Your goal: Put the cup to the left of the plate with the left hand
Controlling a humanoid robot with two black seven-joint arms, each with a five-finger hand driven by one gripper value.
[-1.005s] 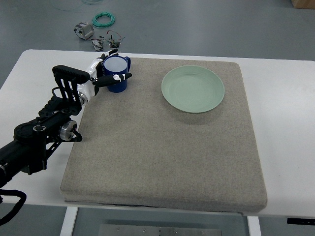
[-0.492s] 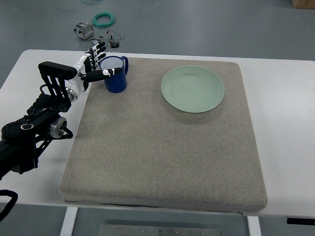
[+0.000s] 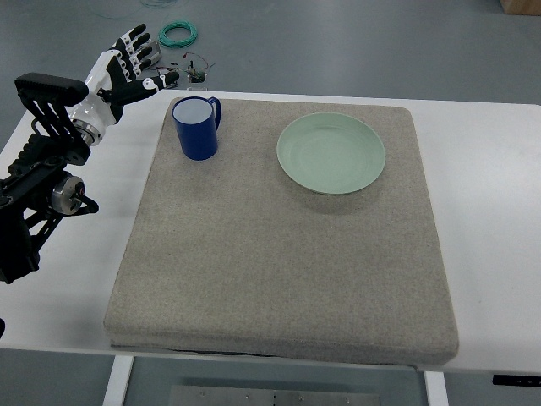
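A dark blue cup with a white inside stands upright on the grey mat, at its far left corner. Its handle points to the right. A pale green plate lies on the mat to the cup's right, with a clear gap between them. My left hand is up and to the left of the cup, apart from it. Its fingers are spread and hold nothing. The right arm is out of view.
The mat lies on a white table. On the floor beyond the table lie a green cable coil and small electronic parts. My left arm's black links hang over the table's left edge.
My left hand has let go of the cup and drawn back up and to the left, fingers spreading. The cup stays standing where it was set.
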